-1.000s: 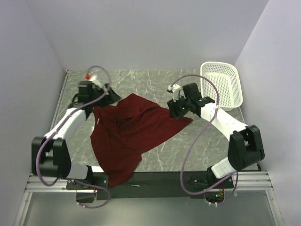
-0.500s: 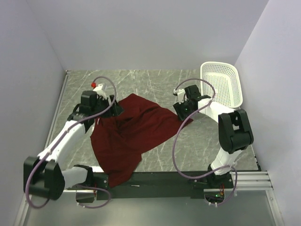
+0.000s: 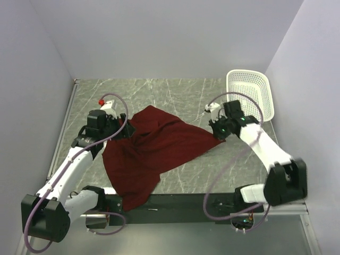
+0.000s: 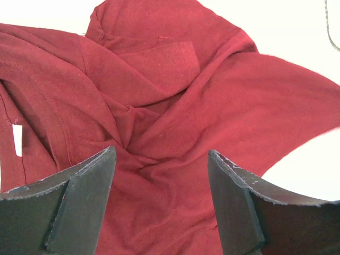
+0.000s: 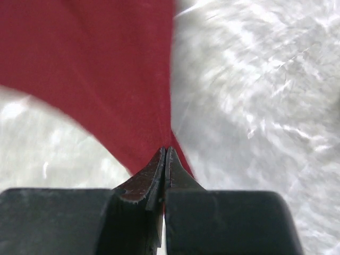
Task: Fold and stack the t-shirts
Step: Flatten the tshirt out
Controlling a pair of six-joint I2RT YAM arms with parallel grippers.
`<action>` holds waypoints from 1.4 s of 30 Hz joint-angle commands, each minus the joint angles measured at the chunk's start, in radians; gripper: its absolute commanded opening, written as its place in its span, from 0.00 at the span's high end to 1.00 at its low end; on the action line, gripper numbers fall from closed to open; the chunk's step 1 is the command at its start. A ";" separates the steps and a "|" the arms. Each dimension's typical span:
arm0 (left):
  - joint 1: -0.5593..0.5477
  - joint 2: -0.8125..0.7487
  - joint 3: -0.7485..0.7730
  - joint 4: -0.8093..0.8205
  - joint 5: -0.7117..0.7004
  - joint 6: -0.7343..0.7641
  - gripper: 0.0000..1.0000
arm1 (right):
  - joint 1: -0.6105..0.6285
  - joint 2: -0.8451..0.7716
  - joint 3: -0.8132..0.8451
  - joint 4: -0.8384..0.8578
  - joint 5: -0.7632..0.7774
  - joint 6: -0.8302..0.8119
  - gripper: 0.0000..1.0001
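Observation:
One maroon t-shirt [image 3: 154, 149] lies crumpled across the middle of the marble table, its lower end hanging over the near edge. My right gripper [image 3: 217, 134] is at the shirt's right corner. In the right wrist view its jaws [image 5: 166, 151] are pressed together on the pointed tip of the red cloth [image 5: 106, 69]. My left gripper [image 3: 126, 129] hovers over the shirt's upper left part. In the left wrist view it stands open [image 4: 162, 175] above wrinkled folds of the t-shirt [image 4: 175, 106], with nothing between the fingers.
A white mesh basket [image 3: 251, 95] stands at the back right, just beyond the right arm. Grey walls close in the table on three sides. A dark rail [image 3: 175, 202] runs along the near edge between the arm bases.
My right gripper has shut on the shirt's right corner and shifted right, drawing the corner out. The left gripper moved slightly over the shirt's upper left edge, still open.

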 commanded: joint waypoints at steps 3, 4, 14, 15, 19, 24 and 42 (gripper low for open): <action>0.000 0.013 -0.003 0.069 0.105 0.007 0.24 | -0.008 -0.347 -0.083 -0.581 -0.183 -0.477 1.00; 0.000 0.025 -0.001 0.083 0.125 -0.008 0.24 | -0.005 -0.389 -0.103 -0.639 -0.168 -0.610 1.00; -0.144 0.437 0.342 0.126 0.119 -0.060 0.26 | -0.014 -0.472 -0.154 -0.350 -0.140 -0.391 0.41; -0.158 0.481 0.424 0.116 0.110 -0.057 0.26 | -0.012 -0.446 -0.139 -0.261 -0.170 -0.342 0.41; -0.224 0.781 0.669 0.035 0.044 -0.022 0.29 | -0.014 -0.291 -0.036 -0.103 -0.325 -0.094 0.42; -0.284 1.065 1.030 -0.160 -0.045 -0.092 0.39 | -0.094 -0.170 -0.001 -0.066 -0.485 -0.047 0.42; -0.358 1.260 1.134 -0.394 -0.323 -0.577 0.84 | -0.253 -0.271 -0.091 -0.027 -0.582 -0.024 0.43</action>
